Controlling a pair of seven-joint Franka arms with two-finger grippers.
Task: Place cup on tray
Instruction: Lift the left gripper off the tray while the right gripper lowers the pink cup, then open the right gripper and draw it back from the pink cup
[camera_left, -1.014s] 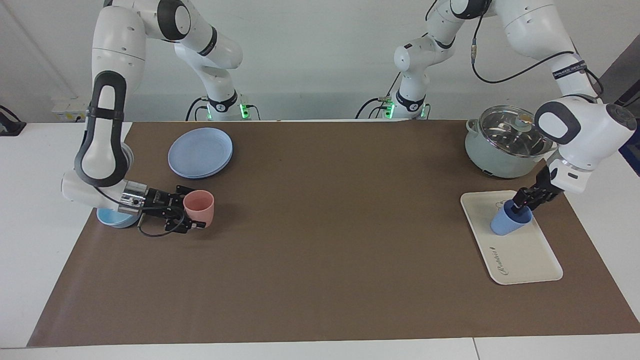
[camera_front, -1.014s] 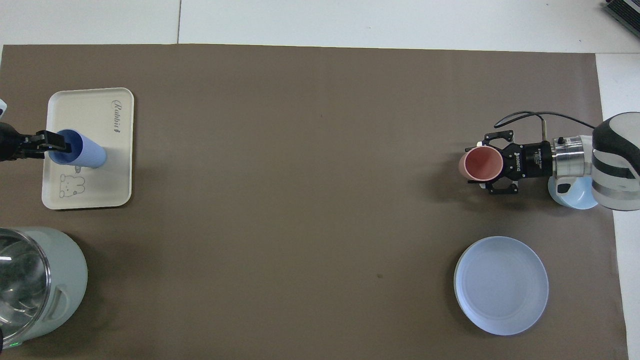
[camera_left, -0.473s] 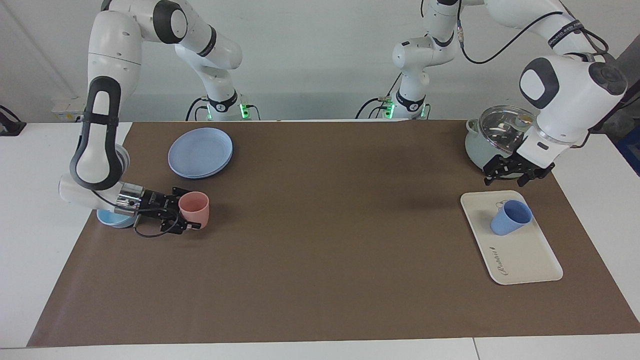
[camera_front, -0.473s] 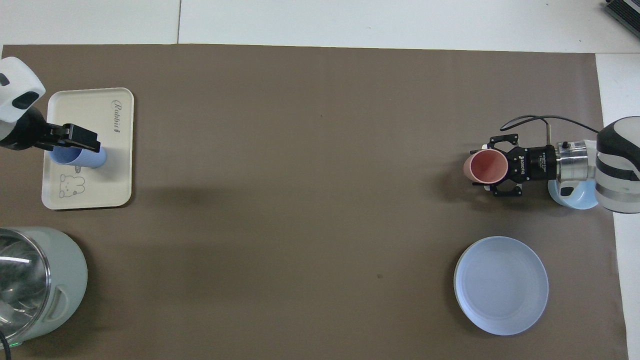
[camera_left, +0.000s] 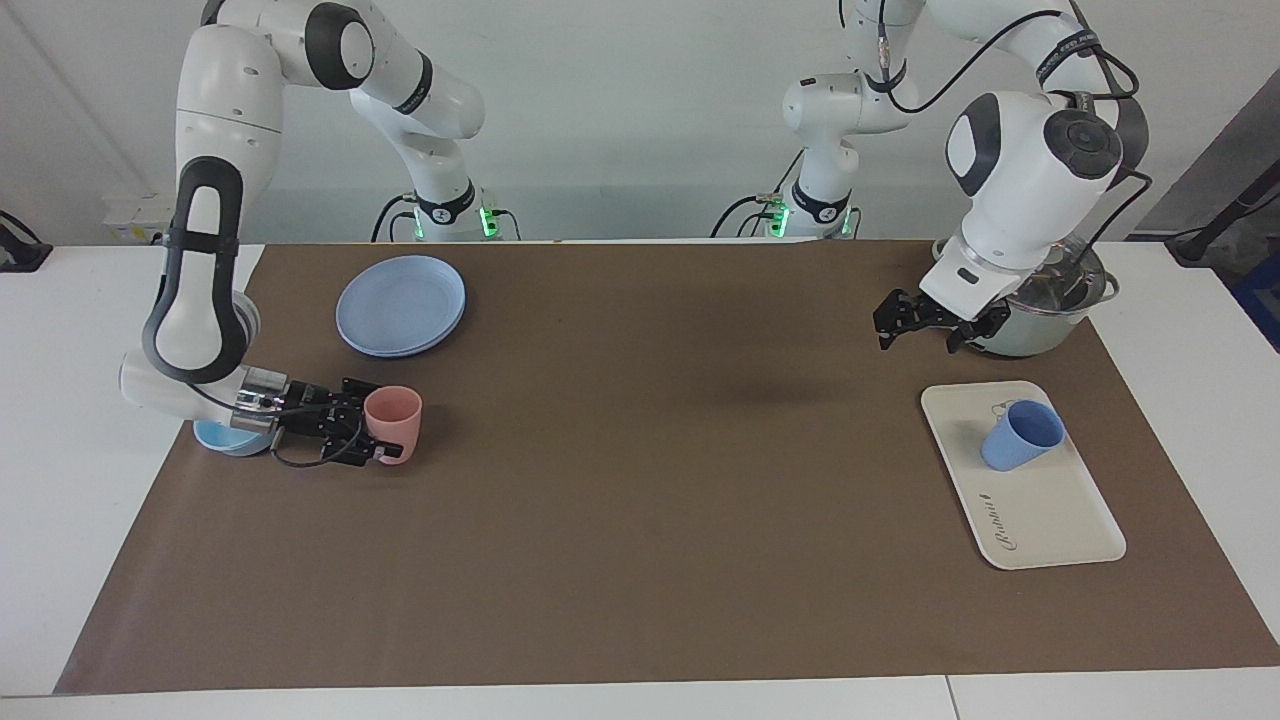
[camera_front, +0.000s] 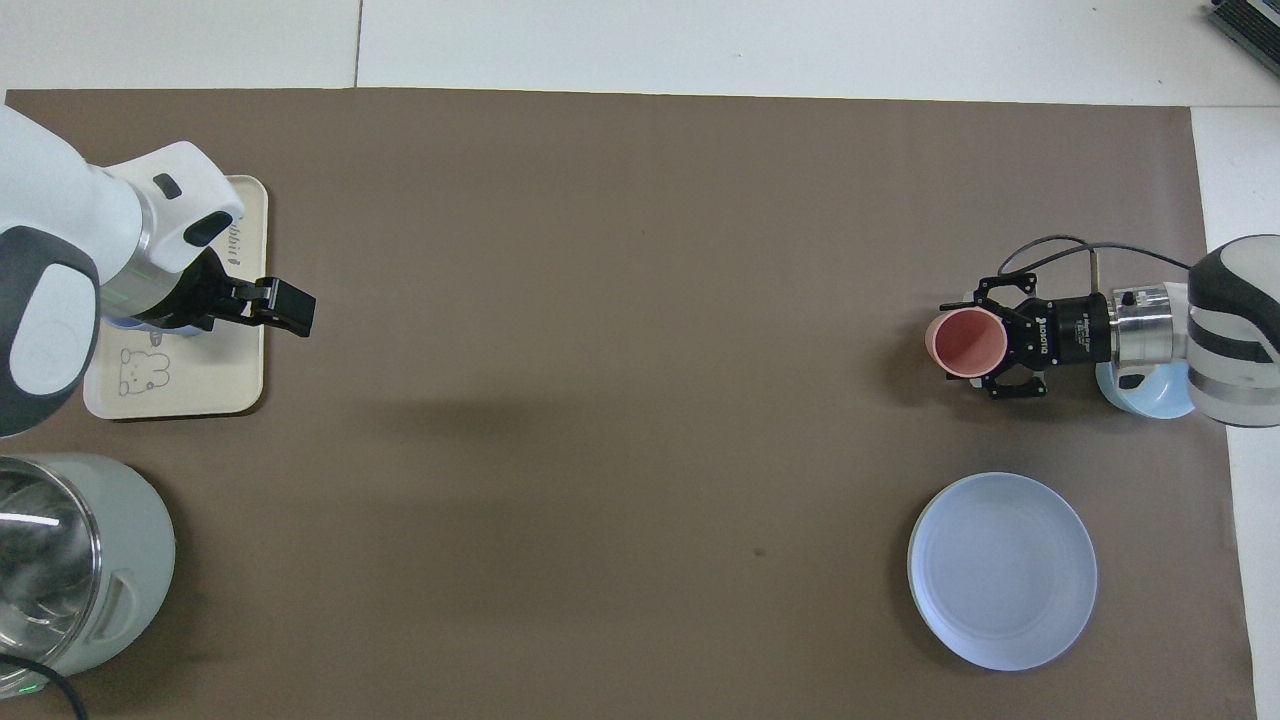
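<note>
The periwinkle-blue cup (camera_left: 1022, 436) stands open end up on the cream tray (camera_left: 1050, 510), at the end of the tray nearer the robots. My left gripper (camera_left: 918, 328) is open and empty, up in the air over the mat beside the tray. In the overhead view the left gripper (camera_front: 280, 305) hangs over the tray's edge (camera_front: 190, 385), and the left arm hides most of the cup. My right gripper (camera_left: 374, 424) is opening around a pink cup (camera_left: 396, 418) low at the mat, at the right arm's end. It shows in the overhead view too (camera_front: 965, 343).
A lidded grey-green pot (camera_left: 1035, 320) stands nearer the robots than the tray. A round blue plate (camera_left: 400, 304) lies nearer the robots than the pink cup. A light-blue bowl (camera_left: 225, 437) sits under the right wrist.
My left gripper let go of the blue cup, rose and swung off the tray toward the table's middle. The cup stayed on the tray. The right gripper shifted slightly with the pink cup.
</note>
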